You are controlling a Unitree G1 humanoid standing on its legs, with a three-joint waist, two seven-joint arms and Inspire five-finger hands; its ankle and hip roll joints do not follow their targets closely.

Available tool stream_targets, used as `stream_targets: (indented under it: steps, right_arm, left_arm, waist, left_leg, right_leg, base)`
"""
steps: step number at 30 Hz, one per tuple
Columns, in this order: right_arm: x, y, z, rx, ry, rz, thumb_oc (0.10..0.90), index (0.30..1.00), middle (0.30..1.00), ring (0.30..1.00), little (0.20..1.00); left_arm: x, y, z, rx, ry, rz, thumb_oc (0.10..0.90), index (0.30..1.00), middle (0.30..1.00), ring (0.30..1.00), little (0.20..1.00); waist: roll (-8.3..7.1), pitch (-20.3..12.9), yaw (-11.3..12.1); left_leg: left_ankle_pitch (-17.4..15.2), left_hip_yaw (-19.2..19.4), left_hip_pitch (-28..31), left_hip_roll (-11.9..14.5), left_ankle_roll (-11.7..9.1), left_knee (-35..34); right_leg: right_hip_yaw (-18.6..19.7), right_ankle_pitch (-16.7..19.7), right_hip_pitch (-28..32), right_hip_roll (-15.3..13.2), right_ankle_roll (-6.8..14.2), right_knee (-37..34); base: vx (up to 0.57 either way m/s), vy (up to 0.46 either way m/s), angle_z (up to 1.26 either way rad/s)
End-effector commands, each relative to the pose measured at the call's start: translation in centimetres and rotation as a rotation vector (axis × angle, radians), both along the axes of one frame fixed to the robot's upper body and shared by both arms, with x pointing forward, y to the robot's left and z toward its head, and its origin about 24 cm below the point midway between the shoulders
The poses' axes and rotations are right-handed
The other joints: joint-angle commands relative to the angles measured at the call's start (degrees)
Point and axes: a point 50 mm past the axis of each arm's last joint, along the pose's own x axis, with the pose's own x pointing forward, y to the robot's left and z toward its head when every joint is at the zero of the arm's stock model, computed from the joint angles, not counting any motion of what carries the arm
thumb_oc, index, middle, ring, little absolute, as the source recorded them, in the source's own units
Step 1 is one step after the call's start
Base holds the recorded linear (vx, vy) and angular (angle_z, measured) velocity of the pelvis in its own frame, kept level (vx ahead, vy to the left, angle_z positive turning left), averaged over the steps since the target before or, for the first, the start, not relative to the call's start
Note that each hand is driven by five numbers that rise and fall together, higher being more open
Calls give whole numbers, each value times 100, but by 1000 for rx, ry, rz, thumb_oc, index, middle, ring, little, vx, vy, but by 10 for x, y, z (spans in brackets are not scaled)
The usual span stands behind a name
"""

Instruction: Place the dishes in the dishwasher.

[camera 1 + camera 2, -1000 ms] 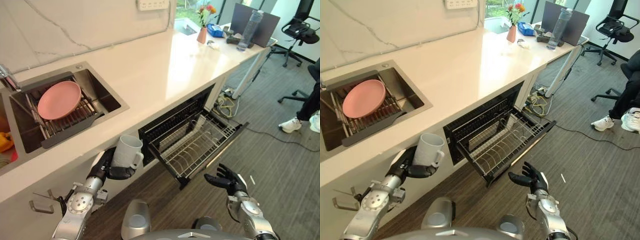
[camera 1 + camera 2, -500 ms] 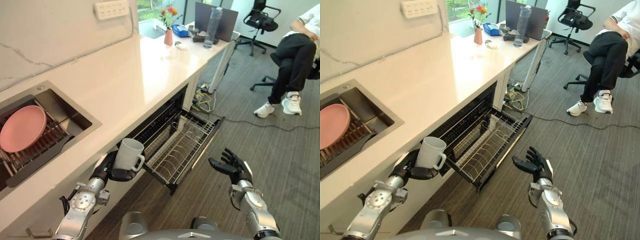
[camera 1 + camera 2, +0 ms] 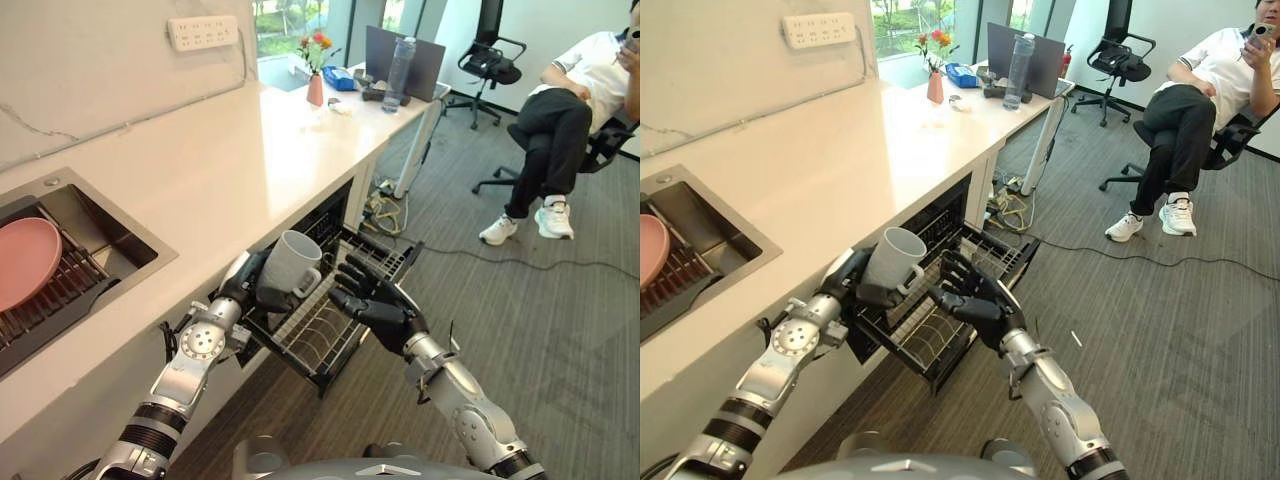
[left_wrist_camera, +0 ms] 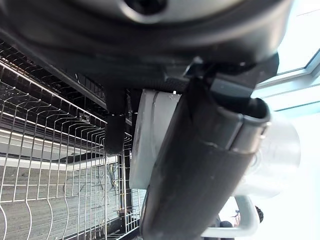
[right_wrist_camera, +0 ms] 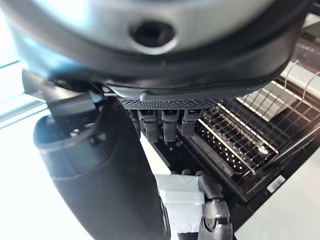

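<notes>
Your left hand [image 3: 243, 285] is curled round the mug [image 3: 289, 266] at frame centre, above the rack [image 3: 330, 325]. Your right hand [image 3: 375, 303], fingers spread and empty, hovers just beside it. Lower the mug slowly between the tines, keeping the right hand clear.

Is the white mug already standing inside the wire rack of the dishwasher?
No. The left hand holds the white mug in the air above the pulled-out wire rack.

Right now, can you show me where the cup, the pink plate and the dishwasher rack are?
cup [image 3: 290, 262], left eye view, on its side wall.
pink plate [image 3: 22, 262], left eye view, on its middle.
dishwasher rack [image 3: 922, 343], right eye view, on its wire floor.
</notes>
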Motion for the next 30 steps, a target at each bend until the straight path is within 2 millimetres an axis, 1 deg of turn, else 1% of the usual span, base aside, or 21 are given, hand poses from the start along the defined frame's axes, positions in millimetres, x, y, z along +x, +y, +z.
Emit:
stream_targets:
  steps: [1, 3, 4, 7, 8, 10, 13, 16, 17, 19, 24, 25, 30]
  right_arm:
    - [23, -17, 44, 107, -215, -96, 800, 900, 900, 900, 900]
    - [23, -16, 43, 109, -210, -98, 800, 900, 900, 900, 900]
    - [24, -11, 43, 139, -199, -102, 800, 900, 900, 900, 900]
    - [25, -8, 43, 174, -189, -107, 800, 900, 900, 900, 900]
    - [27, -3, 44, 221, -183, -106, 800, 900, 900, 900, 900]
    - [30, 2, 46, 264, -177, -106, 800, 900, 900, 900, 900]
    - [33, 9, 51, 333, -179, -100, 800, 900, 900, 900, 900]
    - [36, 14, 56, 361, -186, -80, 800, 900, 900, 900, 900]
    - [38, 21, 60, 392, -191, -53, 800, 900, 900, 900, 900]
    - [39, 29, 64, 436, -182, -22, 800, 900, 900, 900, 900]
    - [40, 36, 66, 460, -166, 24, 800, 900, 900, 900, 900]
    - [40, 39, 67, 461, -158, 46, 800, 900, 900, 900, 900]
    - [42, 38, 68, 401, -158, 59, 800, 900, 900, 900, 900]
  left_arm:
    - [26, -30, 68, 4, -351, -120, 400, 300, 300, 300, 300]
    - [27, -32, 70, 6, -364, -120, 400, 300, 300, 300, 300]
    - [30, -38, 73, 11, -393, -117, 400, 300, 300, 300, 300]
    - [31, -41, 74, 8, -401, -118, 400, 300, 300, 300, 300]
    - [31, -46, 73, 10, -401, -133, 400, 300, 300, 300, 300]
    - [30, -50, 72, 17, -400, -142, 400, 300, 300, 300, 300]
    - [28, -56, 69, 23, -393, -164, 400, 300, 300, 300, 300]
    - [28, -60, 67, 27, -388, -178, 400, 300, 300, 300, 300]
    - [29, -65, 66, 38, -384, -192, 400, 300, 300, 300, 300]
    - [30, -69, 66, 52, -386, -206, 400, 300, 300, 300, 300]
    - [34, -80, 67, 107, -396, -249, 400, 300, 300, 300, 300]
    - [36, -85, 68, 127, -401, -266, 400, 300, 300, 300, 300]
    - [40, -93, 70, 165, -416, -288, 400, 300, 300, 300, 300]
  waist:
    - [140, -78, 161]
    - [133, -83, 162]
    - [111, -107, 166]
    - [97, -117, 176]
    - [91, -119, 182]
    - [95, -130, 196]
    - [93, -138, 231]
    - [86, -150, 252]
    - [77, -161, 287]
    - [65, -159, 315]
    - [47, -150, 351]
    - [33, -144, 367]
    - [21, -139, 376]
  left_leg:
    - [-30, -116, 597, -49, 37, -580]
    - [-14, -124, 599, -44, 25, -604]
    - [16, -128, 618, -28, 4, -683]
    - [26, -147, 619, -23, -7, -709]
    - [29, -158, 616, -12, -16, -723]
    - [34, -163, 617, -4, -22, -738]
    - [45, -166, 627, 7, -30, -767]
    - [55, -169, 642, 9, -37, -802]
    - [59, -174, 638, 7, -45, -823]
    - [59, -191, 624, 4, -47, -815]
    - [56, -217, 607, 3, -56, -811]
    - [52, -227, 599, 1, -57, -803]
    - [50, -244, 582, -11, -60, -799]
  right_leg:
    - [-65, -313, -64, -522, 433, 364]
    - [-80, -311, -45, -510, 429, 342]
    - [-115, -305, -10, -483, 420, 283]
    - [-142, -300, 2, -466, 414, 256]
    - [-149, -292, -2, -457, 414, 251]
    - [-160, -289, 6, -450, 416, 243]
    - [-177, -274, 27, -437, 418, 222]
    - [-185, -266, 36, -424, 418, 199]
    - [-196, -259, 44, -418, 419, 180]
    - [-199, -257, 46, -413, 415, 186]
    - [-229, -255, 62, -419, 416, 189]
    - [-239, -254, 69, -424, 416, 192]
    - [-256, -261, 67, -420, 408, 205]
  base:
    - [30, -40, 8]
    - [27, -30, 6]
    - [28, -30, 7]
    - [16, -14, 2]
    - [0, 0, 0]
    - [0, 0, 0]
    - [5, -2, 1]
    - [10, -4, 10]
    - [14, -5, 9]
    - [8, -4, 5]
    - [7, -3, 6]
    - [0, 0, 0]
    - [0, 0, 0]
